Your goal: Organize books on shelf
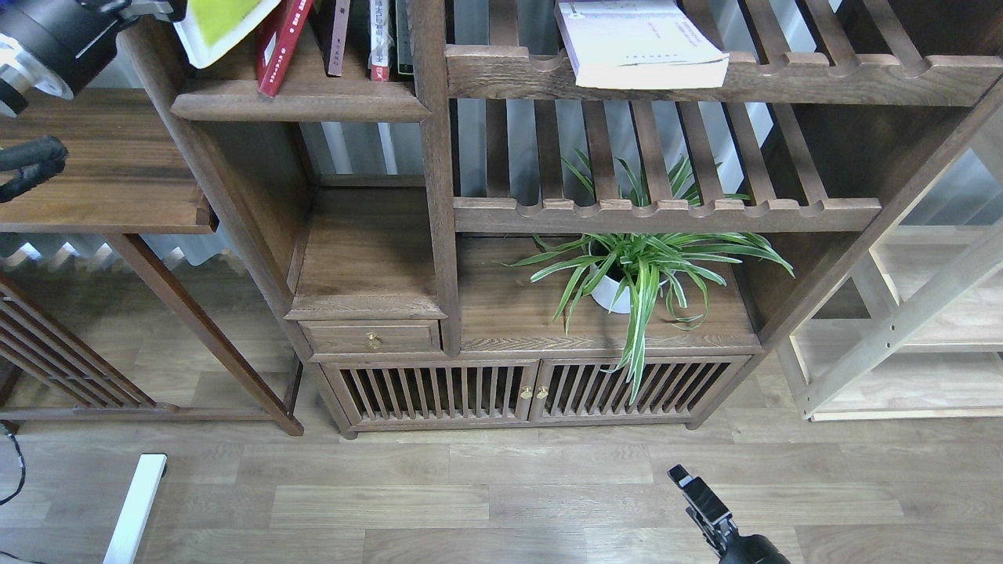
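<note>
yellow-green book [219,23] tilted over the left end of the shelf [302,102], leaning toward the red book [280,47], its lower corner at the board. left gripper [145,8] at the book's edge, mostly cut off by the frame; jaw state cannot be told. lavender-white book [639,43] lies flat on the slatted shelf [705,78]. right gripper [697,493] low over the floor, dark and small, jaw state unclear

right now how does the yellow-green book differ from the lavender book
The yellow-green book is tilted, leaning toward the red book over the solid shelf; the lavender book lies flat on the slatted shelf. The yellow-green one is cut off by the frame's top; the lavender one overhangs its rail. Both are large paperbacks.
</note>
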Action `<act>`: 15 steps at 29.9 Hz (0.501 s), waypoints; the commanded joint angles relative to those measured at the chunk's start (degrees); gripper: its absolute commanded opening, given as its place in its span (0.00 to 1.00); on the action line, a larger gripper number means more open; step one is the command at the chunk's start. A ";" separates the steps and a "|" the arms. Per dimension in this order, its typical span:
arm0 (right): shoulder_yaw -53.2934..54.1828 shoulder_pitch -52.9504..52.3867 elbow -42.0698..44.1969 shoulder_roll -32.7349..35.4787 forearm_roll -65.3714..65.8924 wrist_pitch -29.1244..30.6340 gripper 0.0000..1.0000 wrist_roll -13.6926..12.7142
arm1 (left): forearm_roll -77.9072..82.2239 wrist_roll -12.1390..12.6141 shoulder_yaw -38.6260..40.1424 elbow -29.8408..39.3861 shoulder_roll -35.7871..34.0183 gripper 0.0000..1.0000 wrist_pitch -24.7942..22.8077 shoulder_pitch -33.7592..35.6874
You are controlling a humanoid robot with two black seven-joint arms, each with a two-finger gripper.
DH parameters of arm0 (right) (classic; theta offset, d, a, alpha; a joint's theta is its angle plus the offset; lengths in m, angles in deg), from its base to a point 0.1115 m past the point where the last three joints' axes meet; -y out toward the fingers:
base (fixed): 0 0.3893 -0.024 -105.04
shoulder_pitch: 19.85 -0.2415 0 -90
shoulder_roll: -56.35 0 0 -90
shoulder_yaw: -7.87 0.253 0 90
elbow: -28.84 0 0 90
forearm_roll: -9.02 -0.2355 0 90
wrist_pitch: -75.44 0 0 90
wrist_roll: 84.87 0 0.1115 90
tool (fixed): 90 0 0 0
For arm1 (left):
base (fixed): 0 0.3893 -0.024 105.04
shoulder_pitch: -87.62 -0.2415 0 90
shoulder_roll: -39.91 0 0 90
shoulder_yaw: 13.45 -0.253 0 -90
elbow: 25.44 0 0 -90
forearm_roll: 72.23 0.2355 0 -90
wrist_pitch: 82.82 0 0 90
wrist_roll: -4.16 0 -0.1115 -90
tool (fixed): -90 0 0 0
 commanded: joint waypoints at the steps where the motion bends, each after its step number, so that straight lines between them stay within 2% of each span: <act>1: 0.00 0.74 0.02 0.25 0.00 0.00 0.99 0.00 | 0.02 -1.17 -0.67 -1.23 0.09 0.00 0.18 0.30; 9: 0.00 1.71 0.02 0.87 -0.08 0.00 0.99 0.00 | 0.28 -7.93 -6.20 -4.49 -0.61 0.00 0.18 1.87; 15: 0.00 2.76 0.02 0.87 -0.17 0.00 0.99 0.00 | 0.46 -9.52 -8.76 -6.86 0.09 0.00 0.62 5.13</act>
